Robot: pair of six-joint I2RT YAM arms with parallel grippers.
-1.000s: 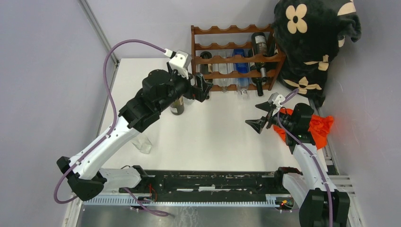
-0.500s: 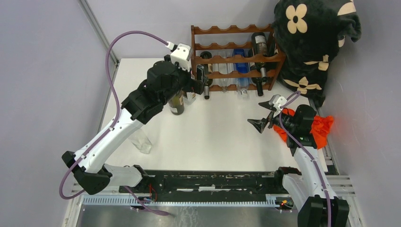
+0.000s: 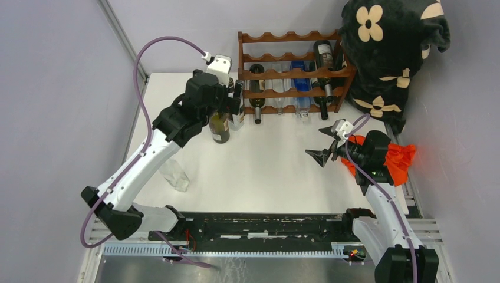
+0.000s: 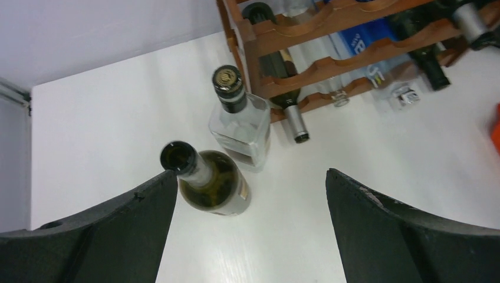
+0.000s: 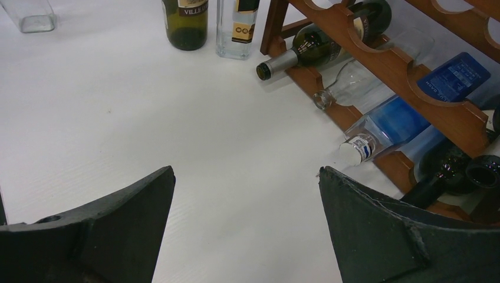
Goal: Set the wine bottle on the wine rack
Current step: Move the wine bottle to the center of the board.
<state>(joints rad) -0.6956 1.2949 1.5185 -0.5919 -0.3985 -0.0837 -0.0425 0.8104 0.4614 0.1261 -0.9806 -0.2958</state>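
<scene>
White table: wine bottle upright beneath spread left claw, beside one finger.

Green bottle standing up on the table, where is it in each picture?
Top external: the green bottle stands upper left of middle, left of the wine rack.
Left wrist: lower left of middle, seen from above, its mouth open.
Right wrist: at the top edge, left of middle, its neck cut off.
Shared landmark: the clear bottle stands between it and the rack in every view.
</scene>
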